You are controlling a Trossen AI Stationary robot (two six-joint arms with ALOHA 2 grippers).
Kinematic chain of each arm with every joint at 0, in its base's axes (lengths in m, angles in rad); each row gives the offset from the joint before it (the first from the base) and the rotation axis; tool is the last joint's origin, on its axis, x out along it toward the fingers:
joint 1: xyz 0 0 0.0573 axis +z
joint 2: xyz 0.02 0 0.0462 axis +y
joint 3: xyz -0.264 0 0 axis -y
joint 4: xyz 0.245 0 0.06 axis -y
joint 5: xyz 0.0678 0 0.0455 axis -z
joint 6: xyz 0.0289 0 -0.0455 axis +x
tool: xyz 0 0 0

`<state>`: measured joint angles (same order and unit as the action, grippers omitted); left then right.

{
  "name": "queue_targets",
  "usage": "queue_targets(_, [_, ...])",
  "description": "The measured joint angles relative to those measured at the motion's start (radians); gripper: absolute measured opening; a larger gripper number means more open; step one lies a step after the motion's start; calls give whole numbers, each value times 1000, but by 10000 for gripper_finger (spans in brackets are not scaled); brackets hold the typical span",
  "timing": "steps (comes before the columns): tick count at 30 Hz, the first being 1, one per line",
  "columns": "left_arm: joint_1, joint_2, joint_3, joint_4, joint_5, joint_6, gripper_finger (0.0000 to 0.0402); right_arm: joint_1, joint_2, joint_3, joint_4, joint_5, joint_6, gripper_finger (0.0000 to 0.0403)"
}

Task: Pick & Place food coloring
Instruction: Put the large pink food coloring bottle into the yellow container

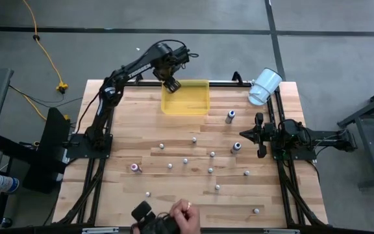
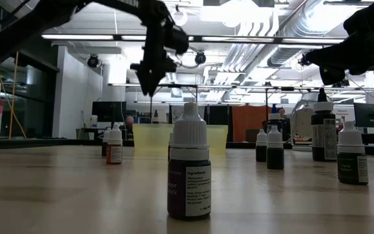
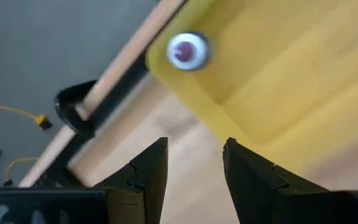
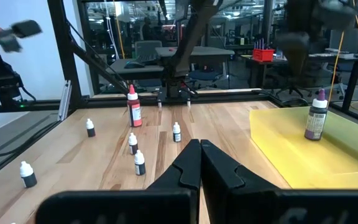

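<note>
A wooden table (image 1: 193,195) on a grey floor carries the scattered food coloring bottles (image 1: 211,154).

High view: the left gripper (image 1: 172,84) hangs over the far-left corner of the yellow tray (image 1: 197,107). The right gripper (image 1: 260,135) waits at the right edge. A person's hand (image 1: 186,216) shows at the near edge.

Low view: bottles stand upright, long axis vertical; the left gripper hangs above the tray.

Left wrist view: jaws parted, empty. One capped bottle (image 3: 187,51) stands in the tray corner, ahead of the fingers, clear of them.

Right wrist view: jaws closed together, holding nothing. That bottle (image 4: 316,116) stands upright in the tray.

Judgement: the loose bottles lie nearer the right arm.
</note>
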<state>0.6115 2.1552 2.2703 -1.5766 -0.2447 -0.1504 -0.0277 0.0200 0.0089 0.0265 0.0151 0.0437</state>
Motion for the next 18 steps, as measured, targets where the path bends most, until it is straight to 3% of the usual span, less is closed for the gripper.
queue_targets(10, [-106, -150, -68, 9, 264, -113, 145, 0, 0, 0, 0, 0, 0, 0])
queue_targets(18, [-232, -344, -335, 5, 288, -81, 145, 0, 0, 0, 0, 0, 0, 0])
